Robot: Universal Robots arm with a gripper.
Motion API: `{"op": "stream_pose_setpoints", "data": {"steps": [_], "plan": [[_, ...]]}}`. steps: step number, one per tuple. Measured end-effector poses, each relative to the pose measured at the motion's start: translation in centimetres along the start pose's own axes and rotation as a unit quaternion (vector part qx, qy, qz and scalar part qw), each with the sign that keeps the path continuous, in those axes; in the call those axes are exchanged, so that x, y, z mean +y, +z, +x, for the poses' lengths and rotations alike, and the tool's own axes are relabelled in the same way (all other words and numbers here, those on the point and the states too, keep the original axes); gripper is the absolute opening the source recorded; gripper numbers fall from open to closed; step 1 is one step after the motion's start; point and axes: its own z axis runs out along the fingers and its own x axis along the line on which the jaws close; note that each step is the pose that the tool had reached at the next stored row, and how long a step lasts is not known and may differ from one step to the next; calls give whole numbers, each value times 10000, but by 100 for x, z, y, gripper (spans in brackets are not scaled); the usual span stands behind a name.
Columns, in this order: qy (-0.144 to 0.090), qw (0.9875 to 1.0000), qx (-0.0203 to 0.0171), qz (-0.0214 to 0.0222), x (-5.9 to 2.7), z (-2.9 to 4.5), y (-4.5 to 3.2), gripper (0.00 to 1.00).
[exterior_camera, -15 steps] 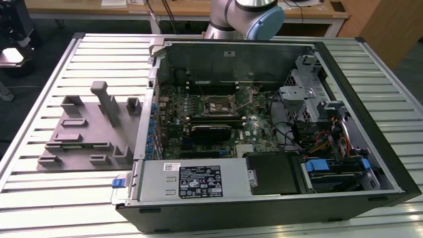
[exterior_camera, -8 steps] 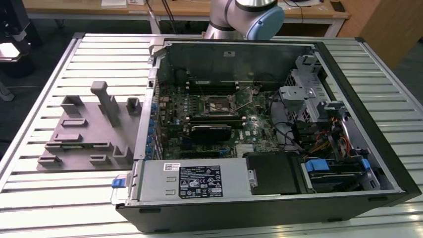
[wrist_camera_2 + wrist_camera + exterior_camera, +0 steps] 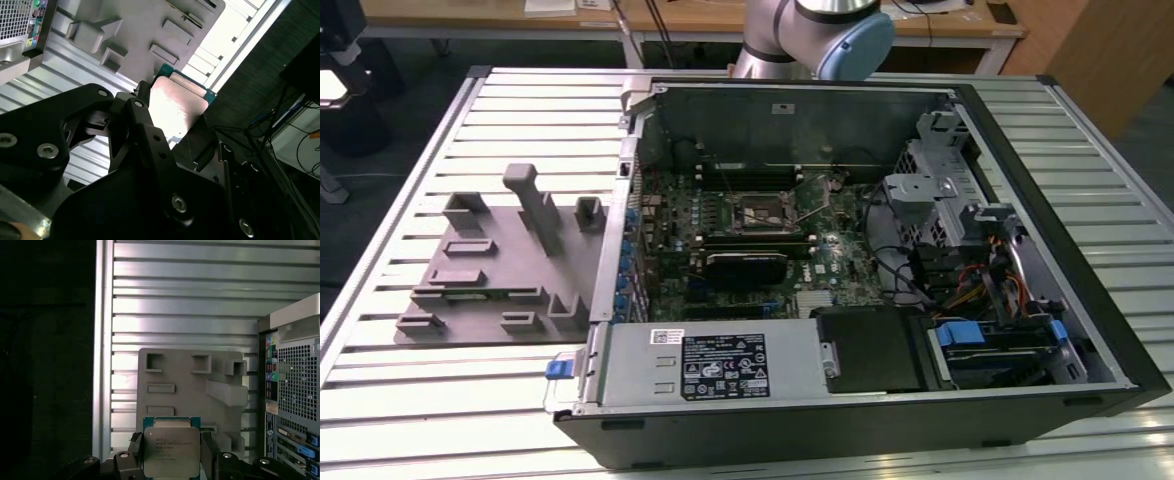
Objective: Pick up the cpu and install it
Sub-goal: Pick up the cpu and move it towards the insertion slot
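Glossy metal lid on cpu (image 3: 171,452), matt plastic tray (image 3: 180,371), ribbed bare-metal table (image 3: 175,305)

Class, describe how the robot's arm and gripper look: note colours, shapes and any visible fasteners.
In the exterior view, the arm is a silver-grey tube with a round pale blue joint cap and a black band above it. In the second wrist view, the gripper is matte black, built from flat angular linkage plates joined by silver screw heads.

On the bench (image 3: 400,400), the tray (image 3: 467,290) lies just beside the open computer case (image 3: 854,440), on the exterior view's left. The socket (image 3: 770,212) sits mid-board inside the case. In the first wrist view the cpu (image 3: 171,450) sits clamped in the pincer (image 3: 172,459), with the tray beyond it.
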Motion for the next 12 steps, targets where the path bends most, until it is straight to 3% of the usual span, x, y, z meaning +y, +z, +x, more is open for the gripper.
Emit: {"op": "stream_pose_setpoints", "data": {"steps": [8, 12], "plan": [[0, 10000, -2, 0, 7, -5, -132, 54], [0, 10000, -4, 1, 8, -6, -150, 54]]}}
